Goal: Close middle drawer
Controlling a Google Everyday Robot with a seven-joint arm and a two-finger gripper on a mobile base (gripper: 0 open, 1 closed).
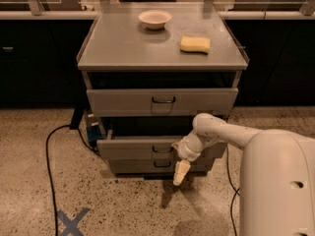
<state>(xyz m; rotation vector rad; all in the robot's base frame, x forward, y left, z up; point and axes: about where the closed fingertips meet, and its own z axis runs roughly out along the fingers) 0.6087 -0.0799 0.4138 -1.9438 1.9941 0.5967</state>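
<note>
Camera view shows the middle drawer sticking out of the cabinet. The claw points down just in front of the drawer, to the right of its handle, and it is open. I think the push is starting, so next the arm must press the drawer front straight in.

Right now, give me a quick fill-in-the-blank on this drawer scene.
1. The middle drawer stands ____, sticking out past the lowest drawer.
2. The gripper hangs in front of the middle drawer's front, pointing ____.
3. The bowl and the yellow sponge rest on ____ of the cabinet.
Missing words: open; down; top.
</note>
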